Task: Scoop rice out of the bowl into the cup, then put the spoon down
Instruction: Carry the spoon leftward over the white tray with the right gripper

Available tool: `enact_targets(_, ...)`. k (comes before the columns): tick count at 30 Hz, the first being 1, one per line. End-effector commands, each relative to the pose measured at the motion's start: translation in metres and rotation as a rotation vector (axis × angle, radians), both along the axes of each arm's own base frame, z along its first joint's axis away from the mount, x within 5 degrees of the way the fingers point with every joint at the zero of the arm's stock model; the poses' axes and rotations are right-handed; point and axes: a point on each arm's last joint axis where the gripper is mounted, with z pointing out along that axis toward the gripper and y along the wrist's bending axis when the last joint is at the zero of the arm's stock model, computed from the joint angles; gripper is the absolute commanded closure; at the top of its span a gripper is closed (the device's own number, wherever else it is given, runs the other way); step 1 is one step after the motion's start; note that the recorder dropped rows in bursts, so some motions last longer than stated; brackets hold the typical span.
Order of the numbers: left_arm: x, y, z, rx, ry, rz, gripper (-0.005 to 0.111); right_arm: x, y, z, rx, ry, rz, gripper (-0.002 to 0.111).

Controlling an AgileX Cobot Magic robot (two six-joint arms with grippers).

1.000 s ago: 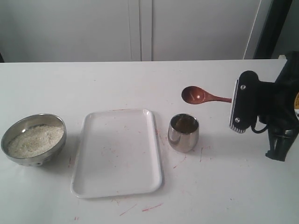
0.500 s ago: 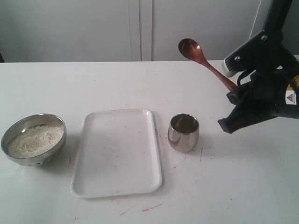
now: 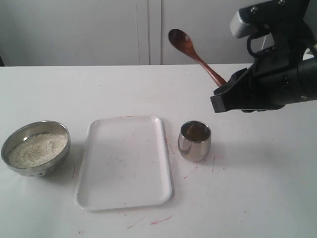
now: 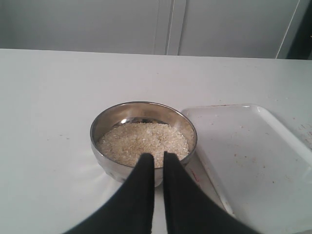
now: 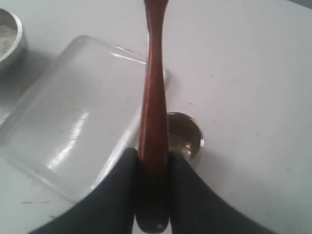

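The metal bowl (image 3: pixel 35 148) sits at the table's left with the white rice (image 3: pixel 37 149) heaped in it; it also fills the left wrist view as the bowl (image 4: pixel 105 127) with rice (image 4: pixel 141 141). My left gripper (image 4: pixel 156 156) hangs slightly open well above the table, holding nothing. The steel cup (image 3: pixel 194 141) stands right of the tray. My right gripper (image 5: pixel 152 155) is shut on the handle of the wooden spoon (image 3: pixel 194 55), held high above the table with its oval bowl tilted up and to the left, above the cup (image 5: pixel 187 134).
A white tray (image 3: pixel 124 163) lies between bowl and cup, with red specks on it and on the table around it. The tray also shows as a glossy slab (image 5: pixel 73 117) under the spoon. A white wall runs behind the table.
My right arm has risen and swung left, carrying the spoon from level beside the cup to high above it, bowl end tilted upward. Bowl, tray and cup have not moved.
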Motion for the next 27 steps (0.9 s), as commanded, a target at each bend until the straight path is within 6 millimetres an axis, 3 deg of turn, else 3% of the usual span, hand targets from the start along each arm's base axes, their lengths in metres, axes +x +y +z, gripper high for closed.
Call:
enact_targets(1, -0.001, 0.000, 0.002, -0.012, -0.012, -0.002, 0.092, 0.001, 0.011, 0.008, 0.056, 0.068, 0.100, 0.108)
enact_targets(7, -0.001, 0.000, 0.002, -0.012, -0.012, -0.002, 0.092, 0.009, 0.028, 0.011, 0.074, 0.159, 0.177, 0.108)
enact_targets(11, -0.001, 0.000, 0.002, -0.012, -0.012, -0.002, 0.092, 0.014, 0.049, 0.009, 0.068, 0.182, 0.244, 0.108)
enact_targets(27, -0.001, 0.000, 0.002, -0.012, -0.012, -0.002, 0.092, 0.040, 0.109, -0.028, -0.095, 0.305, 0.235, 0.108)
